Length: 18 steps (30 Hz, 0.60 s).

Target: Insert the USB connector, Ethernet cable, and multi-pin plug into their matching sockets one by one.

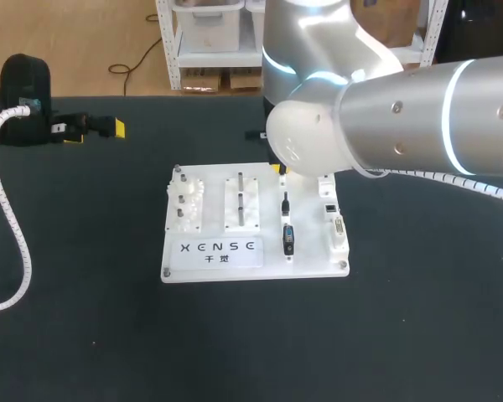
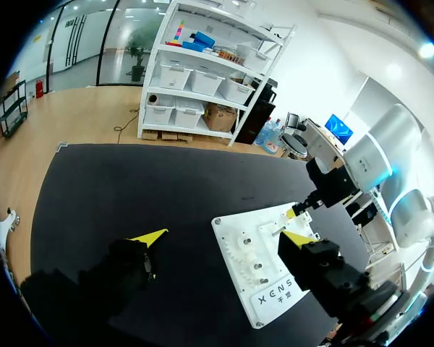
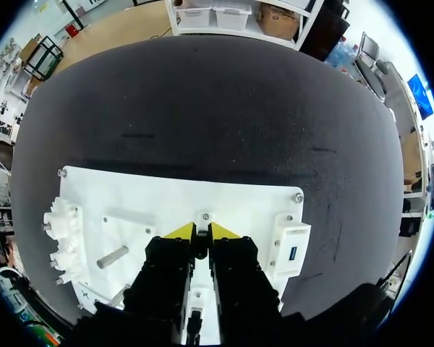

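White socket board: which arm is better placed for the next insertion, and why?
Right. The right arm is over the board, its jaws just above its far edge. The left arm sits off to the side, jaws open and empty.

Spread gripper (image 2: 224,238), white board (image 2: 233,235) ahead

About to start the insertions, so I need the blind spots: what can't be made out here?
Right pincer: in the head view my right arm covers it; whether it holds anything is unclear.
White board, far right corner: head view, hidden under that arm.
Sockets: too small in the head view; partly behind the pincer in the right wrist view.
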Each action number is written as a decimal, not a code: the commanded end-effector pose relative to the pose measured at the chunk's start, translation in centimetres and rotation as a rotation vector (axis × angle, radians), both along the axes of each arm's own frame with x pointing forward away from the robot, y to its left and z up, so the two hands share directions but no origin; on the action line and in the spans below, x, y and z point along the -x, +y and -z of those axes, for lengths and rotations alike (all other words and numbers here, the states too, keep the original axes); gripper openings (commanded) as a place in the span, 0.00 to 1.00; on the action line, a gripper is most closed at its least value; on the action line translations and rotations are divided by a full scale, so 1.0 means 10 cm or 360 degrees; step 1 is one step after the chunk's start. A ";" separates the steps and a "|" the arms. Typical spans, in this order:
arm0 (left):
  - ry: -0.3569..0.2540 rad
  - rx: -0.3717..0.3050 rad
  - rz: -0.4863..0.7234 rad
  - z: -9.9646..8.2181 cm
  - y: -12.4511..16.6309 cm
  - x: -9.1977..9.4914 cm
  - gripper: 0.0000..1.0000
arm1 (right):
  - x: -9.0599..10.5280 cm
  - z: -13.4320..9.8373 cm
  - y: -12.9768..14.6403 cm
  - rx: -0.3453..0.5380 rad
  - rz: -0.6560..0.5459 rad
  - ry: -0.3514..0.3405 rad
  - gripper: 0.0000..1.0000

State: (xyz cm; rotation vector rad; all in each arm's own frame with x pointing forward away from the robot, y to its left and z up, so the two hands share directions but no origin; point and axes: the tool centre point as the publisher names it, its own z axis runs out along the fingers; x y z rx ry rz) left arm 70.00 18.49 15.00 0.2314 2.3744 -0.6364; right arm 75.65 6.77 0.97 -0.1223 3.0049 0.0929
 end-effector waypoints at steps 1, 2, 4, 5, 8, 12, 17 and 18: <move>0.0000 0.0000 0.0000 0.00 0.00 0.00 1.00 | 0.01 -0.04 0.03 -0.0005 0.0006 -0.0009 0.04; 0.0000 0.0000 0.0000 0.00 0.00 0.00 1.00 | 0.01 -0.04 0.03 -0.0007 0.0006 -0.0009 0.04; 0.0000 0.0000 0.0000 0.00 0.00 0.00 1.00 | 0.01 -0.05 0.03 -0.0010 0.0007 -0.0013 0.04; 0.0000 0.0000 0.0000 0.00 0.00 0.00 1.00 | 0.01 -0.06 0.03 -0.0012 0.0008 -0.0014 0.04; 0.0000 0.0000 0.0000 0.00 0.00 0.00 1.00 | 0.00 -0.07 0.03 -0.0019 0.0007 -0.0018 0.04; 0.0000 0.0000 0.0000 0.00 0.00 0.00 1.00 | -0.01 -0.08 0.04 -0.0026 0.0006 -0.0025 0.04; 0.0000 0.0000 0.0000 0.00 0.00 0.00 1.00 | -0.01 -0.10 0.04 -0.0030 0.0005 -0.0031 0.04; 0.0000 0.0000 0.0000 0.00 0.00 0.00 1.00 | -0.01 -0.10 0.04 -0.0031 0.0005 -0.0033 0.04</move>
